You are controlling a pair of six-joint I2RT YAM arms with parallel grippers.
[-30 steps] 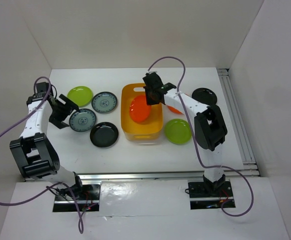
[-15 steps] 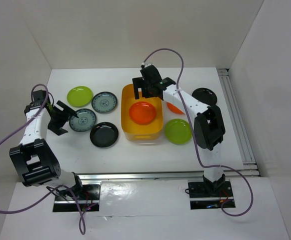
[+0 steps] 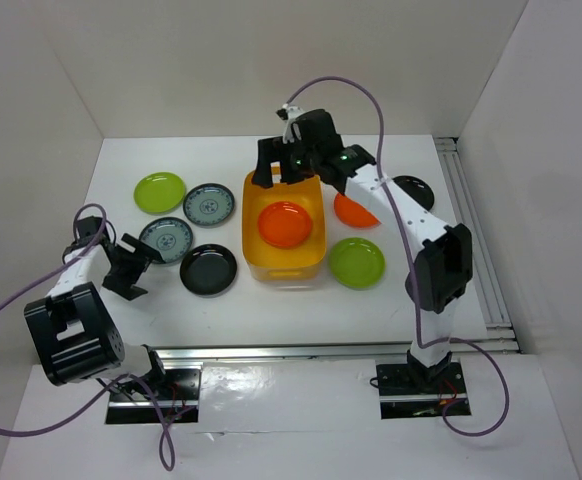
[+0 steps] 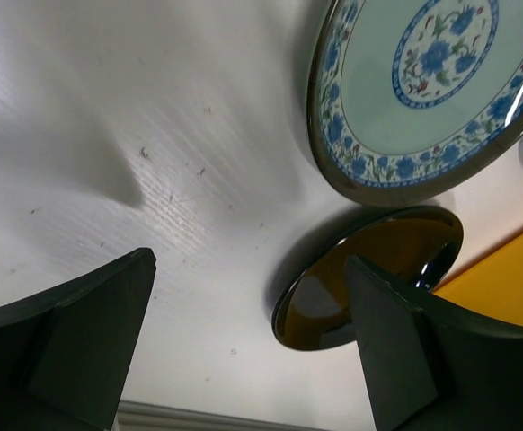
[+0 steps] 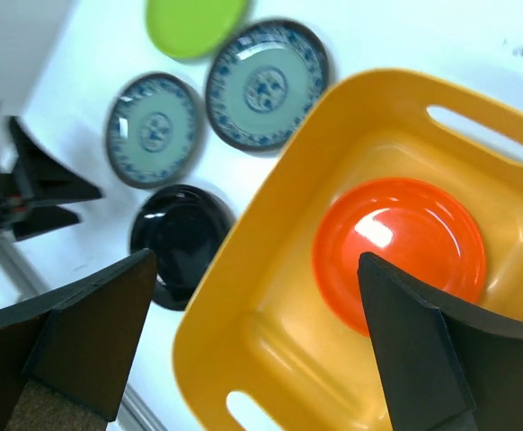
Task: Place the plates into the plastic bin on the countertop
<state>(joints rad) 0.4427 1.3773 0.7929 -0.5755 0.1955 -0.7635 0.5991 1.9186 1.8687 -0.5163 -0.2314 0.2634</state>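
The yellow plastic bin [image 3: 314, 255] stands mid-countertop, and one orange plate [image 3: 284, 224] lies flat inside it. My right gripper [image 3: 285, 170] hovers open and empty above the bin's far end; its wrist view looks down on the bin [image 5: 243, 233] and the orange plate [image 5: 401, 251]. My left gripper [image 3: 139, 270] is open and empty, low over the countertop just left of a grey-blue patterned plate [image 3: 166, 240] and a black plate [image 3: 209, 269]. The left wrist view has the patterned plate [image 4: 432, 90] and black plate [image 4: 369, 278] ahead of the open gripper [image 4: 252, 350].
Left of the bin lie a lime green plate [image 3: 160, 192] and a second patterned plate [image 3: 209, 204]. To the bin's right are an orange plate [image 3: 351, 212] partly under the right arm, a green plate [image 3: 357, 262] and a black plate [image 3: 411, 190]. White walls enclose the countertop.
The right gripper opened and let go of the orange plate, which now lies flat in the bin, then rose toward the far end. The left gripper drew back toward the near left.
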